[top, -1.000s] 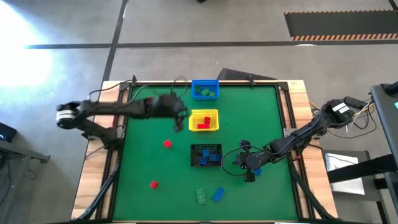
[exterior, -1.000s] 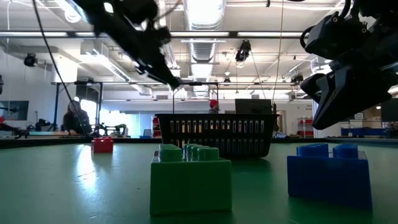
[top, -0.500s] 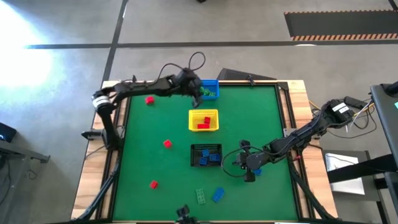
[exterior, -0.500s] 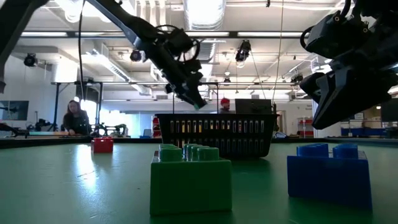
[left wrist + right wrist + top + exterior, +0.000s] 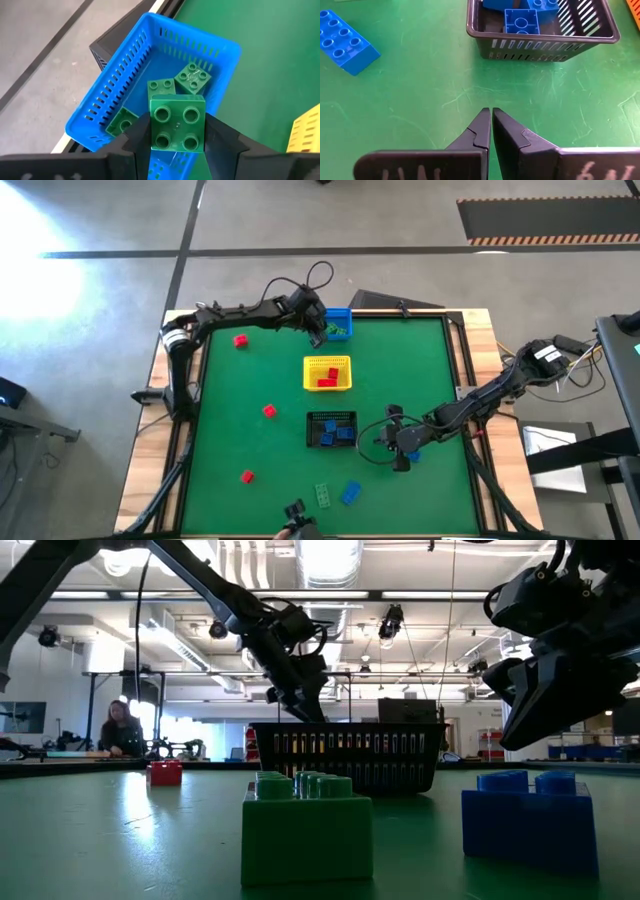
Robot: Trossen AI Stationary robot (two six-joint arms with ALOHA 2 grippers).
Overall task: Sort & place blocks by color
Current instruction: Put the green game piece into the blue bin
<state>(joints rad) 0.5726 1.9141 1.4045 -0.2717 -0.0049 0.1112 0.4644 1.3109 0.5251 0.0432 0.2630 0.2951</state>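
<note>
Fingers of the left gripper (image 5: 177,145) clamp a green block (image 5: 178,123) above the blue basket (image 5: 125,85); right gripper (image 5: 491,125) fingers pressed together.

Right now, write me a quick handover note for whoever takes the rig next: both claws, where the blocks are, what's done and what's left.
Left claw: shut on a green block, held over the blue basket, which already holds green blocks.
Right claw: shut, empty, low over the mat just beside the black basket.
Done: red blocks in the yellow basket; blue blocks in the black basket.
Left: release the held green block; three loose red blocks, one long green block, one loose blue block, and another blue block partly hidden under the right arm.
</note>
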